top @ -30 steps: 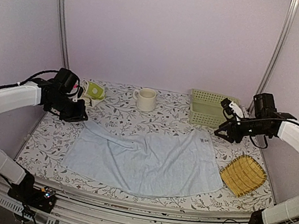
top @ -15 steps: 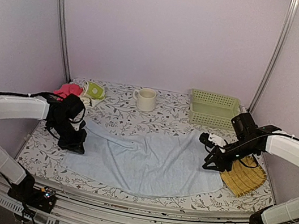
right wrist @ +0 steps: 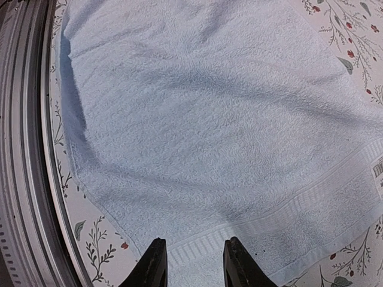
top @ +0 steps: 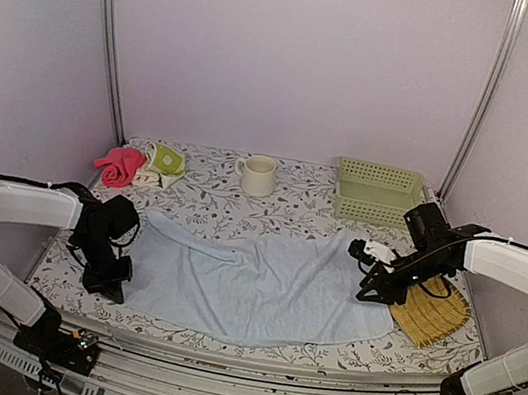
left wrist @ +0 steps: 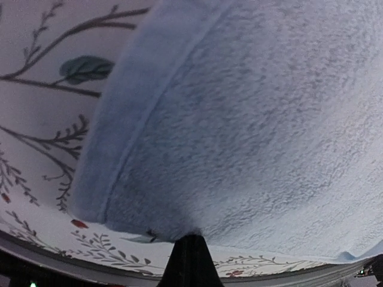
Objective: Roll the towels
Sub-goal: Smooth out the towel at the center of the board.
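The pale blue terry towel (top: 260, 283) is seen spread flat, slightly rumpled, across the middle of the floral-print table (top: 207, 203). The left gripper (top: 108, 281) is lowered at the towel's lower-left corner; in the left wrist view only one dark fingertip (left wrist: 188, 263) is visible at the cloth's edge, the jaws shut. The right gripper (right wrist: 192, 263) is held over the towel's right banded hem, jaws spread, nothing pinched. The yellow-green patterned towel (top: 166, 160) is bunched at upper left, beside a pink cloth (top: 119, 164). A cream mug (top: 258, 174), green basket (top: 373, 211) and bamboo tray (top: 436, 318) are noted.
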